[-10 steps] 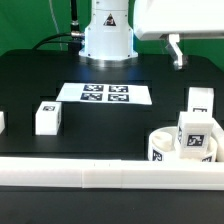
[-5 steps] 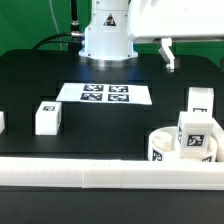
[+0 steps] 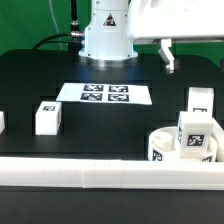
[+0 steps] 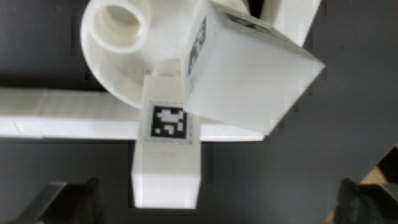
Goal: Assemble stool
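Clearly apart, the fingers (image 4: pixel 70 196) show as two dark tips at opposite edges of the wrist view, with nothing gripped between them. The gripper (image 3: pixel 168 57) hangs high over the black table (image 3: pixel 30 80), toward the exterior view's right. Below it in the wrist view lies the seat (image 4: pixel 128 40), a leg (image 4: pixel 249 75) resting on top of it. Whether that leg is fitted in or merely set there I cannot tell. Seat (image 3: pixel 160 148) and leg (image 3: pixel 195 135) sit at the near right, just behind the rail (image 3: pixel 100 176). A second leg (image 3: pixel 200 101) stands just behind them; a third (image 3: pixel 47 117) is well apart on the left. The marker board (image 3: pixel 105 95) lies mid-table — before the arm's base (image 3: pixel 106 35).
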### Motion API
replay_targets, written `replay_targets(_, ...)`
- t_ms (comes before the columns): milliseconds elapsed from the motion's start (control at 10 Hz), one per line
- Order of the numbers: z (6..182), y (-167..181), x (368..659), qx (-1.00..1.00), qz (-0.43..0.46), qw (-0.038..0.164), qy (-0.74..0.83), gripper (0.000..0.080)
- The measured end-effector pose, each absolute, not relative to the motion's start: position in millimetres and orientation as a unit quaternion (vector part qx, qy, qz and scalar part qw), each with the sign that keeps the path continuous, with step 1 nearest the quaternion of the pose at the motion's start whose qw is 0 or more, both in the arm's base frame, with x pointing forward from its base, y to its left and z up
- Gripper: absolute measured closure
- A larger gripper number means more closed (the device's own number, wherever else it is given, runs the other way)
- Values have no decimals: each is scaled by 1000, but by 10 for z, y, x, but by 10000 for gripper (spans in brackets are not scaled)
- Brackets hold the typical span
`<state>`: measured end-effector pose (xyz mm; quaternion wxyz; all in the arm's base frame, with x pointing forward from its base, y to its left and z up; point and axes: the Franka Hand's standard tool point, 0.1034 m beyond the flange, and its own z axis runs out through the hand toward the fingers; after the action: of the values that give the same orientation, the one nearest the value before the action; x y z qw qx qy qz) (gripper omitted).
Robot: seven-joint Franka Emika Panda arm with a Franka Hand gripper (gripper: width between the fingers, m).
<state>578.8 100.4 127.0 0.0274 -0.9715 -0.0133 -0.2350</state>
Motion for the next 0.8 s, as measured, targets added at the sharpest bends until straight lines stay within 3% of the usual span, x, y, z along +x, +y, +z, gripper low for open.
replay_targets(300,1253,1019,5749,-976,-215,30,-13,151)
replay_targets(800,1237,1066,5631,-997,-12,45,55,151)
